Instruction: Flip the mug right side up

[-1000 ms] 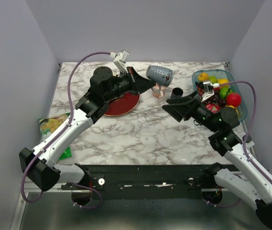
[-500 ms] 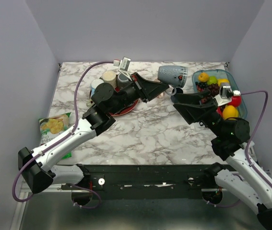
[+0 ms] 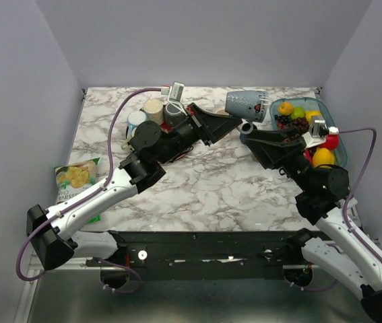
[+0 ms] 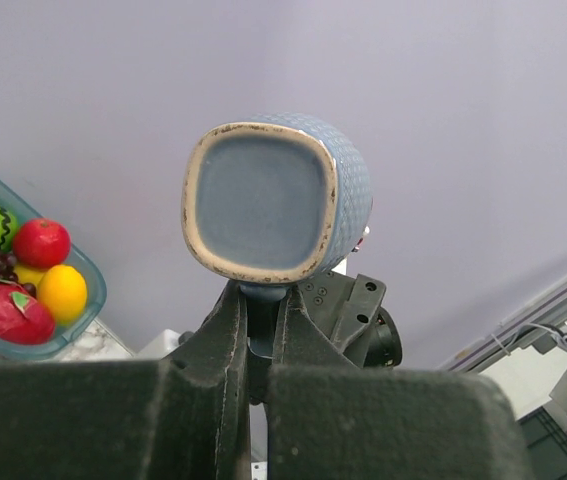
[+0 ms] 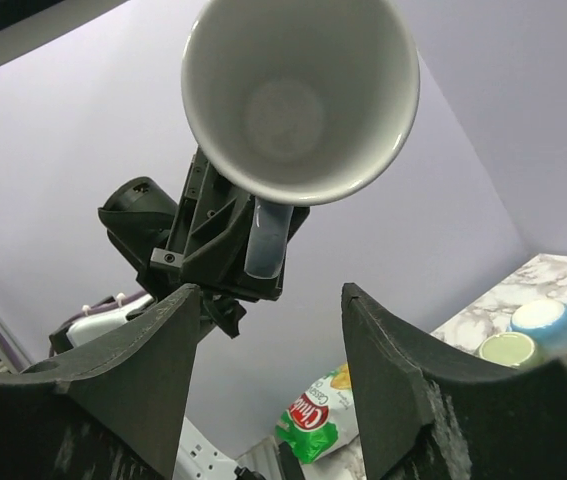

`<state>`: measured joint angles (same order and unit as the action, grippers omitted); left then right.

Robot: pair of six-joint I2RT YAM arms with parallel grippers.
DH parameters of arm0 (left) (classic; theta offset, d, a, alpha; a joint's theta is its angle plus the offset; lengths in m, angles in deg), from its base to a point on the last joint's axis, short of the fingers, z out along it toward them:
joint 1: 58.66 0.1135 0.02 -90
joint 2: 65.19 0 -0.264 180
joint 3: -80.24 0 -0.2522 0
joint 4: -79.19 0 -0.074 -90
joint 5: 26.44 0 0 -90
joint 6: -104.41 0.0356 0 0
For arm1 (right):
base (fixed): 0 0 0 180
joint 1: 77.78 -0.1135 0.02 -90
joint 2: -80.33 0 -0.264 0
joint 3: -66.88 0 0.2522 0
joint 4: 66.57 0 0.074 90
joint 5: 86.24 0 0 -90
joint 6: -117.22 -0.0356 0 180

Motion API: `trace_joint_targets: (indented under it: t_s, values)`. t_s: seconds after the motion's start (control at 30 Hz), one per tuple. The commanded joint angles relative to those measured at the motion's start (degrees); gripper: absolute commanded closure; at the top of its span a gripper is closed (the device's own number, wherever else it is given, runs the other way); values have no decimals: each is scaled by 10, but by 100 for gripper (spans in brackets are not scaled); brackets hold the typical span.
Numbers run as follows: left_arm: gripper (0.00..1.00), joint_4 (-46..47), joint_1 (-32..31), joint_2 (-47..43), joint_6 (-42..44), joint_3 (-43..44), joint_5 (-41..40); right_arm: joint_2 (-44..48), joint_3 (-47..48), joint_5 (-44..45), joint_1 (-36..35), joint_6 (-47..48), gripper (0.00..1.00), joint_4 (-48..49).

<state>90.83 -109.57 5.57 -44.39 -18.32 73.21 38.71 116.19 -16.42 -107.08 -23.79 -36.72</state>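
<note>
A blue-grey mug (image 3: 246, 105) with a white inside is held in the air over the back of the table, lying on its side with its mouth toward the right arm. My left gripper (image 3: 233, 122) is shut on its handle; the left wrist view shows the mug's base (image 4: 260, 200) above the closed fingers (image 4: 221, 330). My right gripper (image 3: 250, 138) is open just below and right of the mug, not touching it. The right wrist view looks into the mug's mouth (image 5: 298, 95), with the handle (image 5: 265, 240) above the gap between its fingers.
A red plate (image 3: 177, 149) and several small cups (image 3: 152, 109) lie at the back left behind the left arm. A clear tray of fruit (image 3: 310, 116) stands at the back right. A green snack bag (image 3: 73, 177) lies at the left edge.
The left gripper has carried the mug up and to the right, off the table. The right gripper has risen and swung under the mug, still open.
</note>
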Motion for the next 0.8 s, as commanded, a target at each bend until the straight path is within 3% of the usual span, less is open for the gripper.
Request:
trace_joint_targets:
  t_s: [0.0, 0.3, 0.5, 0.67, 0.77]
  values:
    - [100, 55, -8, 2, -6, 5, -12, 4, 24, 23, -4, 12, 35, 17]
    - [100, 59, -12, 5, -7, 0, -11, -11, 51, 30, -4, 13, 37, 7]
    - [100, 59, -14, 10, -7, 2, -9, -28, 74, 24, -4, 11, 43, -20]
    - [100, 60, -16, 13, -8, -2, -7, -39, 89, 23, -4, 9, 58, -44]
    - [100, 59, -16, 12, -3, -4, -8, -42, 92, 26, -4, 9, 82, -54]
